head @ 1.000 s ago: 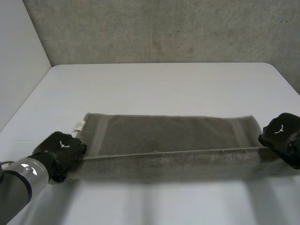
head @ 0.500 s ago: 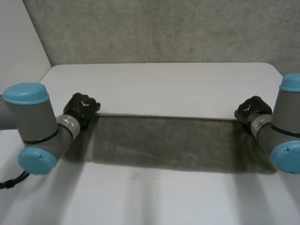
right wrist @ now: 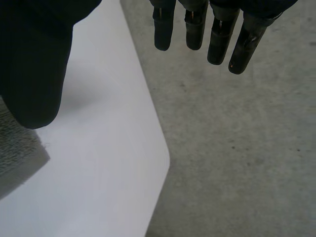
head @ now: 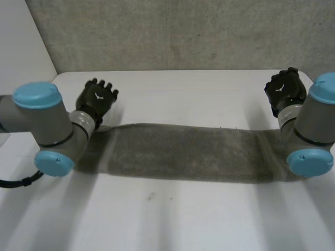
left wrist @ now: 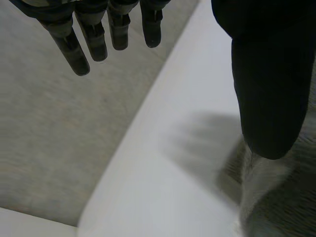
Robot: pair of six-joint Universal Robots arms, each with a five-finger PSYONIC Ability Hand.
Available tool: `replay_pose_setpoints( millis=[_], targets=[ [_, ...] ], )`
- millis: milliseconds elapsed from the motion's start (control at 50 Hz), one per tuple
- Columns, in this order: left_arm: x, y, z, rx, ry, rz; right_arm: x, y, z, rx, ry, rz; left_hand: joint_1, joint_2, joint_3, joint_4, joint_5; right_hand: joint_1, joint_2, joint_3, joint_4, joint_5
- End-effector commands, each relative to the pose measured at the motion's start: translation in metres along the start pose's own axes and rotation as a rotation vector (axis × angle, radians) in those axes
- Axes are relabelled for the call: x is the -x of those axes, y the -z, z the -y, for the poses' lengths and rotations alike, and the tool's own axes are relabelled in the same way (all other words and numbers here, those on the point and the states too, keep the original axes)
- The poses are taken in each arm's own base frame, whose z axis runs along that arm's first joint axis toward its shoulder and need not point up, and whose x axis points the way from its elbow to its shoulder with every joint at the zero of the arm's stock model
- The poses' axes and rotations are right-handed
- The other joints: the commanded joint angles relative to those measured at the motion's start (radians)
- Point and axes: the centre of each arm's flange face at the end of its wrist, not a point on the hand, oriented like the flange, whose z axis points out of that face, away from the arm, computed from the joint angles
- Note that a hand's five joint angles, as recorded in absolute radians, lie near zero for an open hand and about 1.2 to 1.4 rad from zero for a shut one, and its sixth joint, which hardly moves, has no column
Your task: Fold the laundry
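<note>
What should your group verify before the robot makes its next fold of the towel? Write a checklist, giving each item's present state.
1. Left hand free of the towel: ok, fingers straight, holding nothing.
2. Right hand free too: ok, fingers straight, holding nothing.
3. Towel lying flat as one long strip: ok.
4. Towel's ends squared up: cannot tell, the left arm and right arm cover them.
5. Bare table on both long sides of the towel for the next fold: ok.
</note>
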Motion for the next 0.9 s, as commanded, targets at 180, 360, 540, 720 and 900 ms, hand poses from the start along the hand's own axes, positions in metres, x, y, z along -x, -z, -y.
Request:
replay_pose_setpoints(
  millis=[180, 360, 540, 720, 900],
  targets=[
    [0.030, 0.072, 0.039, -0.048, 0.027, 0.043, -0.020, 0.072, -0.018, 0.124, -0.115, 0.214, -0.012, -0.003, -0.004, -0.005, -0.037, -0.038, -0.053, -0.036, -0.059, -0.058],
    [0.009, 0.096, 0.014, 0.020, 0.185, -0.006, -0.019, 0.090, -0.050, 0.182, -0.418, 0.409, -0.012, -0.003, -0.004, -0.005, -0.037, -0.038, -0.053, -0.036, -0.059, -0.058],
    [0.000, 0.103, 0.005, 0.006, 0.241, 0.009, -0.006, 0.093, -0.079, 0.221, -0.475, 0.426, -0.012, -0.003, -0.004, -0.005, -0.037, 0.098, 0.084, 0.100, 0.077, 0.078],
    [0.003, 0.103, 0.005, -0.002, 0.242, 0.022, 0.011, 0.080, -0.100, 0.236, -0.462, 0.400, -0.012, -0.003, -0.004, -0.005, -0.037, 0.699, 0.684, 0.701, 0.677, 0.678],
    [0.003, 0.106, 0.006, -0.003, 0.242, 0.023, -0.011, 0.063, -0.123, 0.291, -0.293, 0.257, -0.012, -0.003, -0.004, -0.005, -0.037, 1.184, 1.169, 1.186, 1.162, 1.164]
  ],
)
